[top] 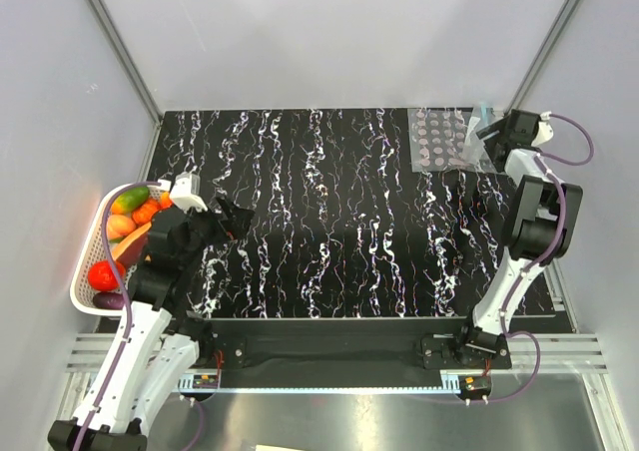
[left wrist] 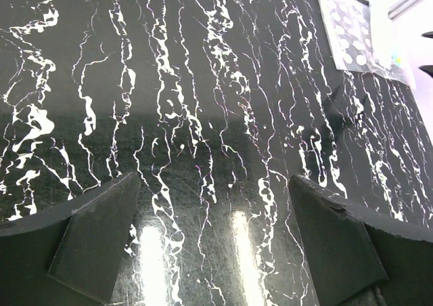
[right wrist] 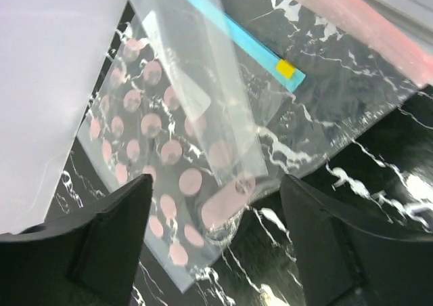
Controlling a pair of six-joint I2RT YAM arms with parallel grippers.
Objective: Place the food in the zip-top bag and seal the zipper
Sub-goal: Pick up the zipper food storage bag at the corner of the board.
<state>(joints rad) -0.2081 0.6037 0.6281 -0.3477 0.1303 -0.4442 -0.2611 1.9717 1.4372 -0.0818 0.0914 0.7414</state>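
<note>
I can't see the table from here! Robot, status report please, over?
Left pincer open over the table. Right pincer open, poised over zip-top bag. Food in basket, far left. Dotted sheet overlaps the bag.

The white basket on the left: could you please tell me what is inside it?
A green fruit, an orange fruit, a peach-pink fruit, a red tomato and a purple eggplant show. The left arm covers the right side of the basket, so anything there is hidden.
</note>
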